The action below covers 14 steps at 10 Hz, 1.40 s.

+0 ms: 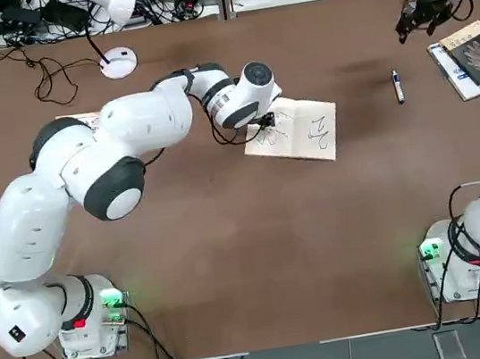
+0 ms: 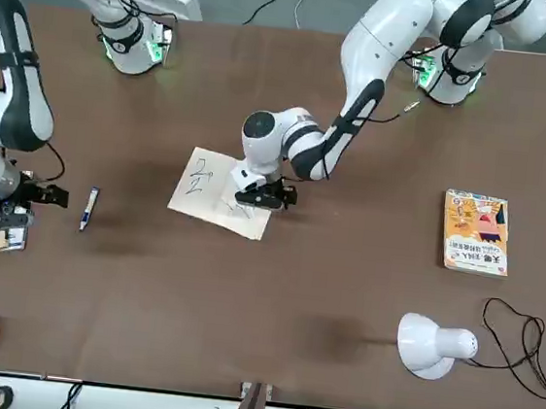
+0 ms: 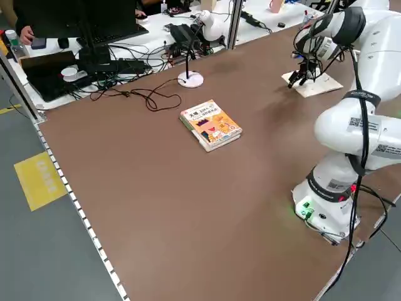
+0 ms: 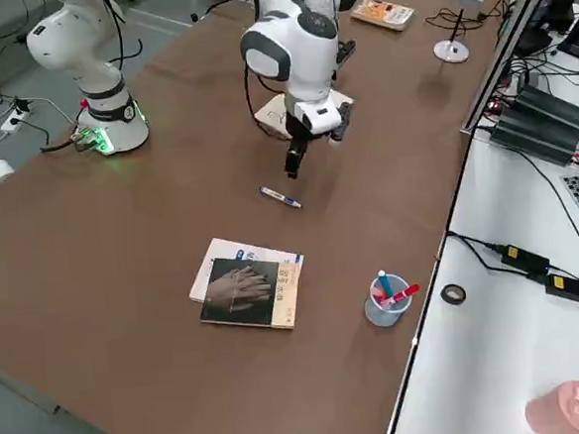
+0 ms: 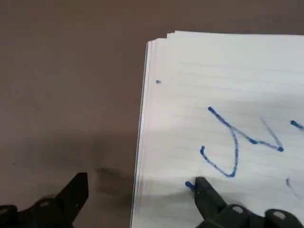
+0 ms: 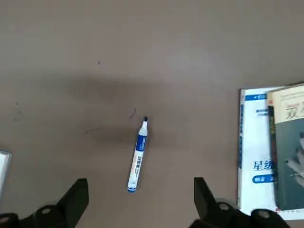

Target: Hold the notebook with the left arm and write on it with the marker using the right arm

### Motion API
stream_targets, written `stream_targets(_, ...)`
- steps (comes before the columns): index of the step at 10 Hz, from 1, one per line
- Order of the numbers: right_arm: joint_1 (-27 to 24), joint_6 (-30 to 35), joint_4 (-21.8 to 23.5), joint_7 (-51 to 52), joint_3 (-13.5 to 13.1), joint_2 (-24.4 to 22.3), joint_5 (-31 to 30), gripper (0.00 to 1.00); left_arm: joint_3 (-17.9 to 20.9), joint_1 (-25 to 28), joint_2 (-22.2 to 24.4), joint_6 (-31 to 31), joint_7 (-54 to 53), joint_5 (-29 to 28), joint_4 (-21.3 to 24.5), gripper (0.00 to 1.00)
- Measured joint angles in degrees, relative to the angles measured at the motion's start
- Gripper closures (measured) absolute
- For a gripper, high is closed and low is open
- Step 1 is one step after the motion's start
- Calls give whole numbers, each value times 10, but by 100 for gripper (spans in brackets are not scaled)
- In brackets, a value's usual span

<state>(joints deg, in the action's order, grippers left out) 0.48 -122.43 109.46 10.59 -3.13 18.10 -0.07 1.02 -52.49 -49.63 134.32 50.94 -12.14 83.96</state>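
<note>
Marker [image 1: 398, 86]: you see it flat on the brown table [image 1: 230, 235], well to the right of the notebook in the top view; nothing touches it.
Marker axis: the long axis runs away from the robot's bases toward the far edge, only a little tilted. In the right wrist view the dark tip points away from the fingers and the white end is nearer to them.
Right gripper [image 6: 140, 199]: you see it above the marker with fingers spread wide and empty — the marker lies on the table between them, not touched.
Notebook [image 1: 298, 131]: it lies open near the middle of the table, with blue scribbles on the page.
Left gripper [image 5: 137, 197]: fingers apart across the notebook's edge — one finger [image 5: 209, 197] on the page, the other over the bare table.
Grey-covered book [image 1: 475, 56]: it lies just right of the marker in the top view.
</note>
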Motion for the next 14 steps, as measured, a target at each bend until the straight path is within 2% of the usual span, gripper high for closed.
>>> stream_targets(4,0,-20,50,0,1,18,1,2,0,0,0,0,0,-1,0,0)
stream_targets(9,0,-142,143,0,10,22,1,3,0,0,0,0,0,-2,0,0)
stream_targets(14,-12,-213,177,0,10,32,1,4,0,0,-1,1,0,-2,0,0)
